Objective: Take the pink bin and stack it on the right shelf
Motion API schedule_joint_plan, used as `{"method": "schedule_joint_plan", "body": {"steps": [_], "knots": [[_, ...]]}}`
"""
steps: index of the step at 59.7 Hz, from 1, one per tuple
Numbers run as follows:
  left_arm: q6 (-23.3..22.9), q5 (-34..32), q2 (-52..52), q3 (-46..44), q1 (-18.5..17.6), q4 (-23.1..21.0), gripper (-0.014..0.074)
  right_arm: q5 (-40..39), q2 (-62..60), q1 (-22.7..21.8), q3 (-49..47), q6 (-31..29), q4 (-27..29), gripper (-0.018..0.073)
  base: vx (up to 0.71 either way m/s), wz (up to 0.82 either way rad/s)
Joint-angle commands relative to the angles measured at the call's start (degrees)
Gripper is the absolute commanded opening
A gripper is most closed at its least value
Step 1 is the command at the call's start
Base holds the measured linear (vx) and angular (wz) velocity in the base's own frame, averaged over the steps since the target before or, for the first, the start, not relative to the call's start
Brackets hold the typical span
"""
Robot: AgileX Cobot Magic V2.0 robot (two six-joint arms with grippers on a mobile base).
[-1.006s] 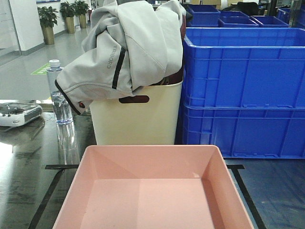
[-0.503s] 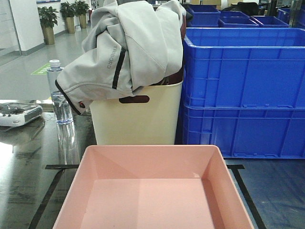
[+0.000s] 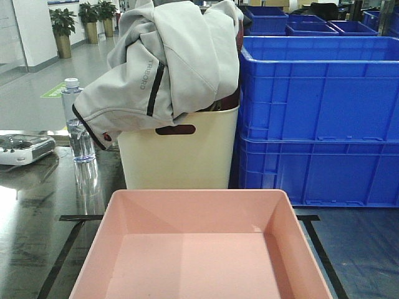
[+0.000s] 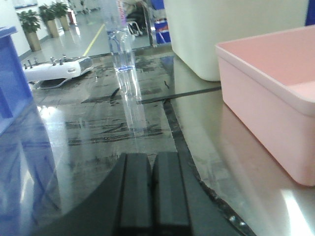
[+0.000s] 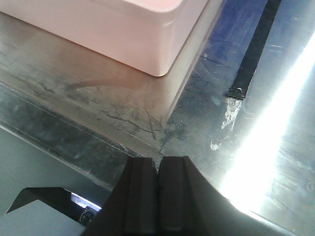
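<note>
Wrist views show both grippers, left and right, jaws pressed together, clear of the bin; spread them before reaching its rim.

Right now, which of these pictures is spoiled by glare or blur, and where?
Right wrist view: a bright white glare streak washes out the steel shelf top right of the pink bin. Left wrist view: soft and hazy, with the water bottle mirrored in the shiny surface and the shut left gripper dark. Front view: sharpest, evenly lit, only mild reflections at left.

Black flat-padded left hand fingers
</note>
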Motion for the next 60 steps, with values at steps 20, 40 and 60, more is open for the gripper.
{"method": "schedule_joint_plan", "body": {"steps": [20, 40, 60], "knots": [[-13.7, -19.8, -3.4, 11.4, 2.1, 6.9, -0.0008, -3.0, 0.1, -0.4, -1.4, -0.6, -0.2, -0.0009, 0.00, 0.00], [-13.4, -20.0, -3.4, 11.4, 2.3, 6.8, -0.0008, -3.1, 0.1, -0.4, -1.4, -0.6, -0.2, -0.0009, 0.00, 0.00], [-13.5, -20.0, -3.4, 11.4, 1.8, 6.8, -0.0008, -3.1, 0.1, -0.4, -1.4, -0.6, -0.2, -0.0009, 0.00, 0.00]]}}
